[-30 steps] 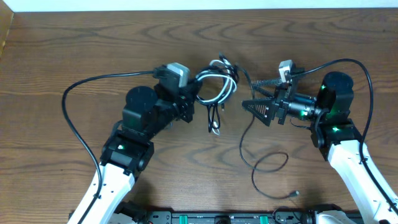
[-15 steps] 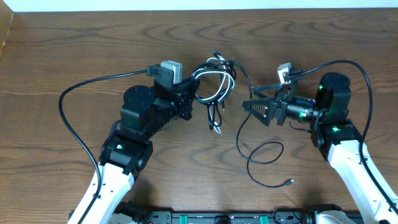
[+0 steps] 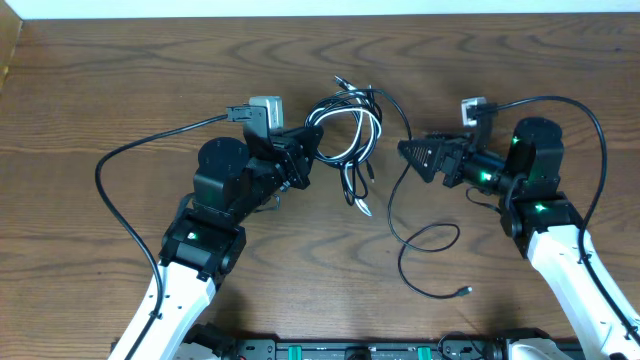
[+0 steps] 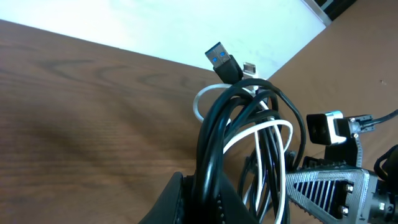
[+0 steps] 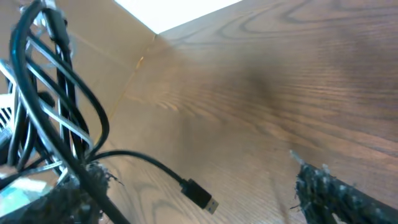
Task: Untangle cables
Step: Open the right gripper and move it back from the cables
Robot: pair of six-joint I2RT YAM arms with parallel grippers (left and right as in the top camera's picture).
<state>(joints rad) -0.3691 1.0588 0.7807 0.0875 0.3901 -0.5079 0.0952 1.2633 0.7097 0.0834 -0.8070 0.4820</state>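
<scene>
Overhead view: where are the cables (image 3: 345, 135)?
- Bunched in a black-and-white bundle toward the far middle of the table (image 3: 100, 80), just beside the left gripper (image 3: 308, 140).
Is it holding them?
- Yes, its jaws are clamped on the bundle.
And the right gripper (image 3: 410, 152)?
- Jaws spread wide, holding nothing. One black strand (image 3: 388, 215) runs from the bundle past its tips, then loops on the table to a small plug (image 3: 465, 291).

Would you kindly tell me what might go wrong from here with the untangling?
The left gripper pinches the whole cable bundle, black and white strands together, so pulling may tighten the tangle. The open right gripper sits beside a loose black cable; closing might miss that thin strand or snag the bundle instead.
</scene>
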